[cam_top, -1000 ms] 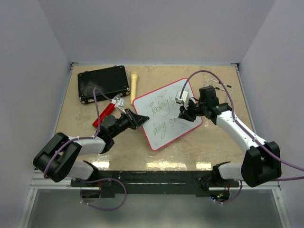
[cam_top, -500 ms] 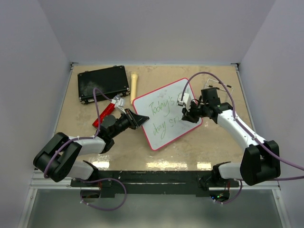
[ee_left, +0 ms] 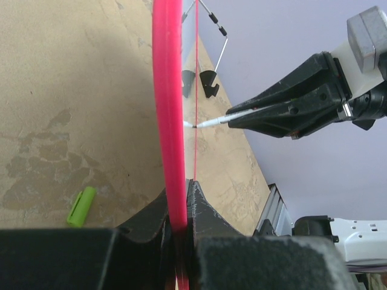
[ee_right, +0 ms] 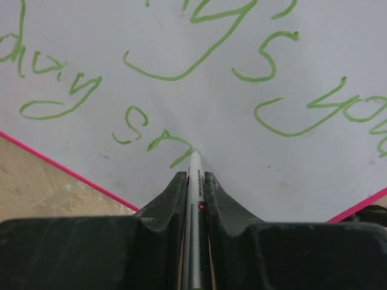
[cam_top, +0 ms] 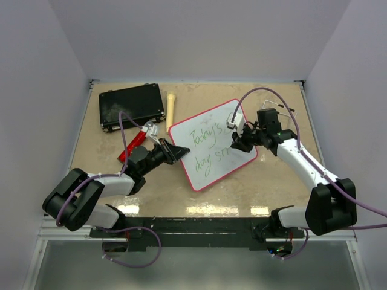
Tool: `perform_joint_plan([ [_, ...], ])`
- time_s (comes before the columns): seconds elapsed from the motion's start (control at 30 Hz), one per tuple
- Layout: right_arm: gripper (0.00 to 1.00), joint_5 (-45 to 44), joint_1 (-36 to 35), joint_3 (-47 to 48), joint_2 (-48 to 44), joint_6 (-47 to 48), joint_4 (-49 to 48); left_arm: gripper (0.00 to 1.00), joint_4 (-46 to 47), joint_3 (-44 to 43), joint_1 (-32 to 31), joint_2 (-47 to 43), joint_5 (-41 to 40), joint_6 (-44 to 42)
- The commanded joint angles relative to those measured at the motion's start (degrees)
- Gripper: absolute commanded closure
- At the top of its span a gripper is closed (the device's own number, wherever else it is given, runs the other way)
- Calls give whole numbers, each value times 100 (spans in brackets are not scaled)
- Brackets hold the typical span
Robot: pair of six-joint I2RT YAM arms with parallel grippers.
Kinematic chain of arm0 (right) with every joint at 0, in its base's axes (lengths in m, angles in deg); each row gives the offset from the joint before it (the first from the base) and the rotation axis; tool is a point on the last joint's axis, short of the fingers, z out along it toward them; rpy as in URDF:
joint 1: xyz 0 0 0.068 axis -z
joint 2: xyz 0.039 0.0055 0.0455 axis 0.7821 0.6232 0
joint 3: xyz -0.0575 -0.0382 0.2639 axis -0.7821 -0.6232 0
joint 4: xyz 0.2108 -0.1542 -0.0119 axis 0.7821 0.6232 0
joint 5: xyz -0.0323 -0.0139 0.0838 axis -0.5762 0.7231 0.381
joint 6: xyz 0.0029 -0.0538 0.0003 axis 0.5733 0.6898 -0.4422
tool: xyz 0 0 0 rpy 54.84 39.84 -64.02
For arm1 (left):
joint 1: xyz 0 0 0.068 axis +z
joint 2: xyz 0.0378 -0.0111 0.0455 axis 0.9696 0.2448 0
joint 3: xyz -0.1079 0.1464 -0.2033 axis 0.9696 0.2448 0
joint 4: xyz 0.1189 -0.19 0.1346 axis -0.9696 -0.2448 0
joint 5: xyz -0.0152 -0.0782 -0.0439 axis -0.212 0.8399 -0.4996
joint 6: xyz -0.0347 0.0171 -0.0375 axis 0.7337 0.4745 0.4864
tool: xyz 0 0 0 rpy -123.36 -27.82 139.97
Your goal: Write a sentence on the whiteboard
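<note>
The whiteboard (cam_top: pixel 213 145), white with a red-pink rim, lies tilted mid-table. The sentence (cam_top: pixel 208 148) is green cursive in two lines, "Today's" above "day sn". My left gripper (cam_top: pixel 179 152) is shut on the board's left rim, seen edge-on as a pink strip (ee_left: pixel 169 121) in the left wrist view. My right gripper (cam_top: pixel 237 144) is shut on a silver marker (ee_right: pixel 194 181), its tip touching the board (ee_right: pixel 290 163) at the end of the last green stroke (ee_right: pixel 172 145). The marker (ee_left: pixel 217 121) also shows in the left wrist view.
A black case (cam_top: pixel 132 106) lies at the back left, a cream stick (cam_top: pixel 171 109) beside it. A red-handled tool (cam_top: pixel 136 142) lies by the left arm. A green marker cap (ee_left: pixel 81 206) lies on the tan table.
My right gripper has moved the marker a little right and up along the second line, adding a green stroke after "day s". The left arm has not moved.
</note>
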Motion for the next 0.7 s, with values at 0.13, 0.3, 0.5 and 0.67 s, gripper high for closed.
perform_joint_plan([
  [0.13,100,-286,180,162,-115,-257,-559,100,140,11,-20,10,74,-434],
  [0.3,100,-163,189,100,-36,163,-59,100,140,2,-20,1,57,-443],
  [0.5,100,-93,189,21,-35,612,469,100,140,-6,-20,28,56,-443],
  [0.67,100,-163,232,30,-150,420,251,100,184,-15,-20,63,65,-434],
])
